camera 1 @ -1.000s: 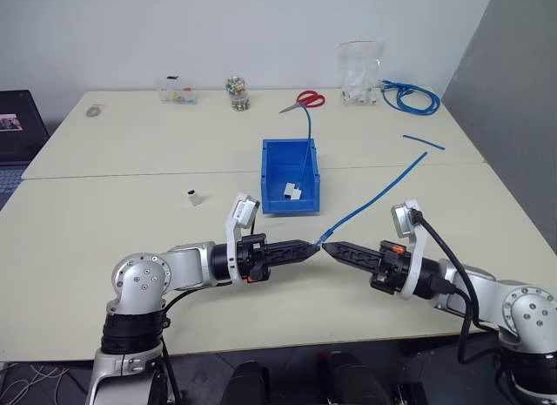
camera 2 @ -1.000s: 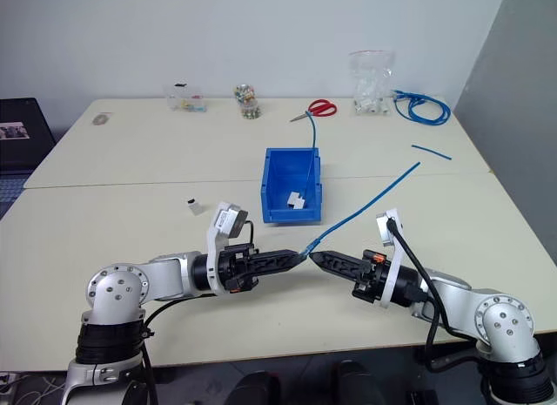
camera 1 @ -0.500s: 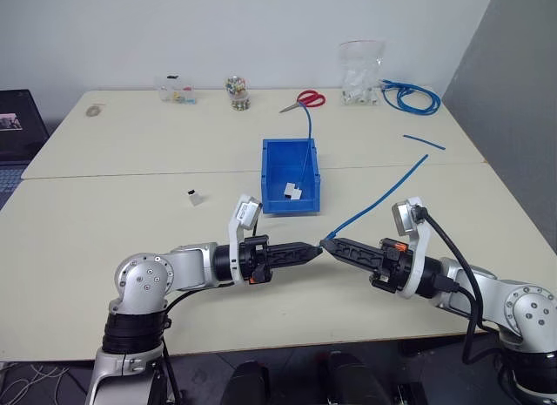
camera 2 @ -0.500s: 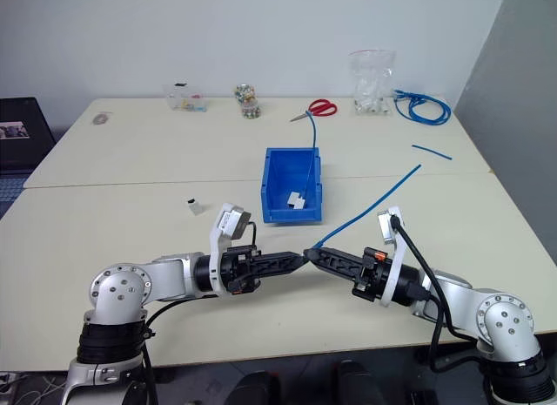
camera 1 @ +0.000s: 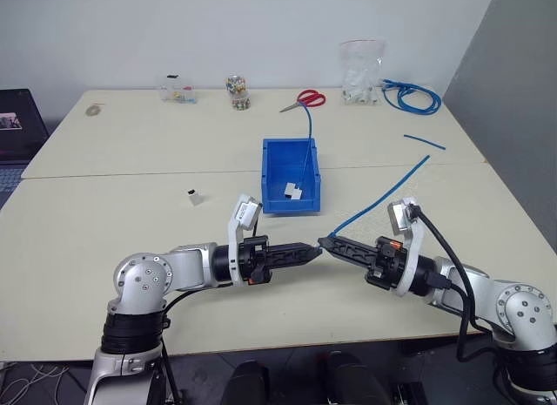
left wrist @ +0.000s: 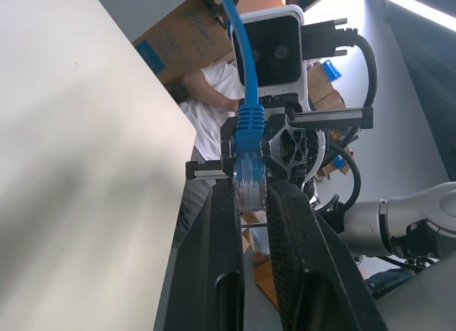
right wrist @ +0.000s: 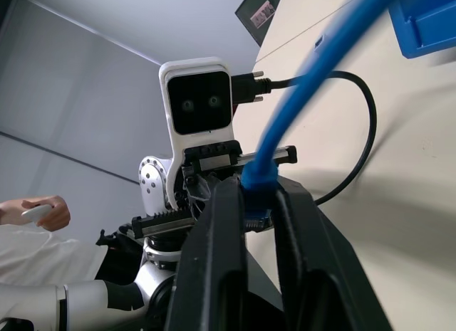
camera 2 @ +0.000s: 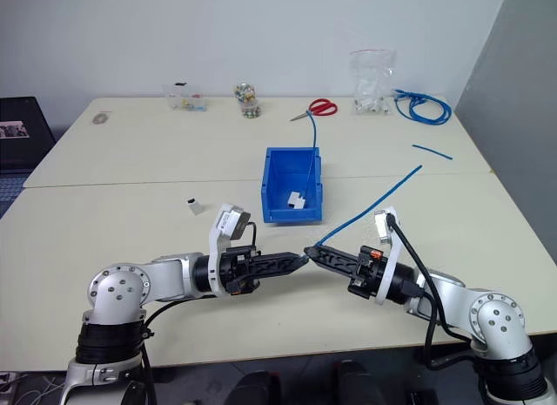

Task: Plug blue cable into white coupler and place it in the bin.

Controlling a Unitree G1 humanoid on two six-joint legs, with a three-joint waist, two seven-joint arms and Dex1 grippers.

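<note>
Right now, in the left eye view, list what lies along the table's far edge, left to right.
Small clear box → glass jar of coloured bits → red-handled scissors → clear plastic bag → coiled blue cable bundle.

Both arms reach inward over the table, forearms nearly level, so that the two grippers meet tip to tip ahead of the torso. The left gripper (camera 1: 315,249), a pair of long black tapered fingers on a silver-and-black wrist, points toward the robot's right with its jaws closed. The right gripper (camera 1: 326,242), of the same build, points toward the robot's left; its black fingers (right wrist: 214,274) are pinched on the plug end of the long thin bright-blue cable (camera 1: 383,193). A white camera block stands above each wrist.
</note>
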